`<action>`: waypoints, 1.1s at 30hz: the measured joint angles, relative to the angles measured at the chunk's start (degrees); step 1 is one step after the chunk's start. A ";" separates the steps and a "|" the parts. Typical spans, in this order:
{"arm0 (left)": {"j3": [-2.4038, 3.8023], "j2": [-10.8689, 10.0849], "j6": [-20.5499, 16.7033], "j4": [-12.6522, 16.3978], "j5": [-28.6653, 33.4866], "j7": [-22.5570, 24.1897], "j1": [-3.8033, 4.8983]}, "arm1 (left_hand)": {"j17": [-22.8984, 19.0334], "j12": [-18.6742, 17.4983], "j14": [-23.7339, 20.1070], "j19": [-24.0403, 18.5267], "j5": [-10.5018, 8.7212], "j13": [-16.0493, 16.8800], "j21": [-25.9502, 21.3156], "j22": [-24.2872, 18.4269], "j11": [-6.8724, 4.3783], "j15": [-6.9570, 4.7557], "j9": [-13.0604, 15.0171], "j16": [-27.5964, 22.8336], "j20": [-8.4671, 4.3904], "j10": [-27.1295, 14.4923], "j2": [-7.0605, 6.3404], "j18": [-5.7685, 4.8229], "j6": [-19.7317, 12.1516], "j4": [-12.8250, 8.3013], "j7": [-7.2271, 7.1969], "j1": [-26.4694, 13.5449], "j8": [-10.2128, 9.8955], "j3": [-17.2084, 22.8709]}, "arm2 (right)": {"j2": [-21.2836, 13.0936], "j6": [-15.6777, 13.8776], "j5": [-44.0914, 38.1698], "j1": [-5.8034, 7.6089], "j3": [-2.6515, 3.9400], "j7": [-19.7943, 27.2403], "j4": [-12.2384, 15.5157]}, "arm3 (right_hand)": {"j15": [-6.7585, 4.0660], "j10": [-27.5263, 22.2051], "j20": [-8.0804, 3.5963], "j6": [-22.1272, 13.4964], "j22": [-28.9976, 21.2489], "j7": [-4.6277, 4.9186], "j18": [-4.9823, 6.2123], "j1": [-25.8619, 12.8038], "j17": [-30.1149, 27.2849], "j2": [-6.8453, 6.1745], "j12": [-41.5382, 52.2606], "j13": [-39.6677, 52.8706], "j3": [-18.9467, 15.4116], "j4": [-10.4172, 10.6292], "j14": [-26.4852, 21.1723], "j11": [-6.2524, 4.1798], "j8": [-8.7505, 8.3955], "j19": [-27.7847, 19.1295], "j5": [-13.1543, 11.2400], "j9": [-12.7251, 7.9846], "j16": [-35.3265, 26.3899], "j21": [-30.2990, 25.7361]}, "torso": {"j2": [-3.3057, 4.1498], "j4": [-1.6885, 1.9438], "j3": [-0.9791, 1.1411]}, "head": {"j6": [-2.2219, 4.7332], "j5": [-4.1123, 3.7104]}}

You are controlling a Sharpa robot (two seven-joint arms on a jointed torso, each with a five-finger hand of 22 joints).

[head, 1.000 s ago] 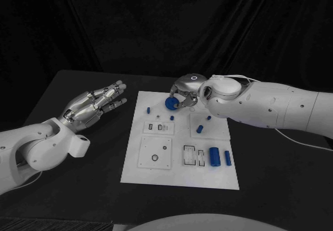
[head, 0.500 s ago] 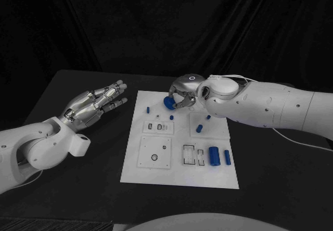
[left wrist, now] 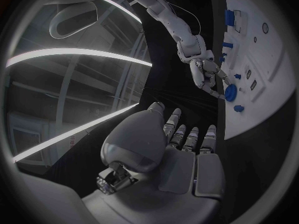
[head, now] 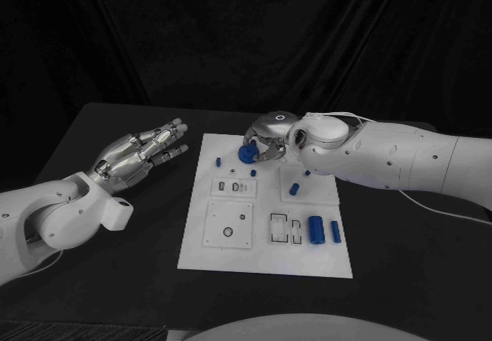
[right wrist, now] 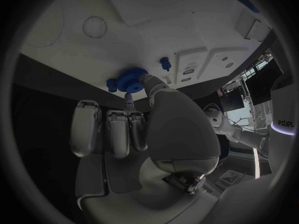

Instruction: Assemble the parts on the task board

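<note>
Right hand (head: pixel 269 141) sits over the far end of the task board (head: pixel 231 259), fingers (right wrist: pixel 138 78) clamped on a blue gear (head: pixel 249 152) — a round toothed part, pinched at its rim. In the right wrist view the gear (right wrist: pixel 130 77) is right at the board's far edge, with a small blue peg (right wrist: pixel 165 63) standing just beside it on the board. Cannot tell whether the gear touches the board surface.

Left hand (head: pixel 138 156) hovers over the black counter (head: pixel 123 298) to the board's left, palm facing sideways, fingers apart and stretched out, holding nothing. It is well apart from the board's parts.

Rest of the board: a short blue peg (head: pixel 218 162) near the far-left corner, another blue part (head: pixel 294 190) mid-right, and two blue cylinders (head: pixel 317 231) lying side by side near the right edge — one thick, one thin. Rectangular slots (head: pixel 282 227) and a square recess with round holes (head: pixel 229 224) occupy the near half of the board.
</note>
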 measured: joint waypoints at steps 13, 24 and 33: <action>0.00 -0.17 0.12 0.11 0.00 -0.56 0.00 | 0.00 0.00 0.00 0.00 0.02 0.00 0.00 0.05 0.11 0.00 0.00 0.00 0.00 0.11 0.00 0.01 0.00 -1.09 0.00 0.00 0.00 1.11 | -0.24 -0.25 0.04 0.00 0.01 0.96 0.00 | -1.02 -0.20 -0.32 -3.76 0.00 -1.18 0.01 -1.37 0.00 1.35 0.00 0.00 0.00 -0.01 -0.18 -1.22 0.00 -0.32 -2.22 -2.76 0.00 -1.31 | 0.01 -0.05 0.01 | 0.80 0.35; 0.00 -0.16 0.20 0.03 0.00 -0.77 0.00 | 0.00 0.00 0.00 0.00 0.04 0.00 0.00 -0.01 0.12 0.00 0.01 0.00 0.00 0.12 0.00 0.00 0.00 -1.09 0.00 0.00 0.00 1.11 | -0.45 0.69 0.67 -0.11 0.01 1.10 -0.18 | -1.53 -0.90 -0.83 -10.78 0.00 -1.89 0.01 -7.77 0.00 3.68 0.00 0.00 -1.58 2.84 0.30 -1.94 0.00 -0.81 -7.98 -7.48 0.00 -2.16 | 0.01 -0.10 -0.04 | 1.57 0.35; 0.00 -0.09 0.31 -0.03 0.00 -0.89 0.00 | 0.00 0.00 0.00 0.00 0.04 0.00 0.00 0.01 0.21 0.00 0.01 0.00 0.00 0.21 0.00 0.00 0.00 -1.09 0.01 0.01 0.00 1.11 | -0.68 2.21 1.01 -0.47 0.01 0.98 -0.59 | -1.50 -0.41 -0.82 -6.26 0.00 -0.75 0.01 -9.28 0.00 3.24 0.00 0.00 -2.86 4.12 0.29 -1.43 0.00 -0.81 -10.35 -7.99 0.00 -2.65 | 0.01 -0.14 0.01 | 1.67 0.30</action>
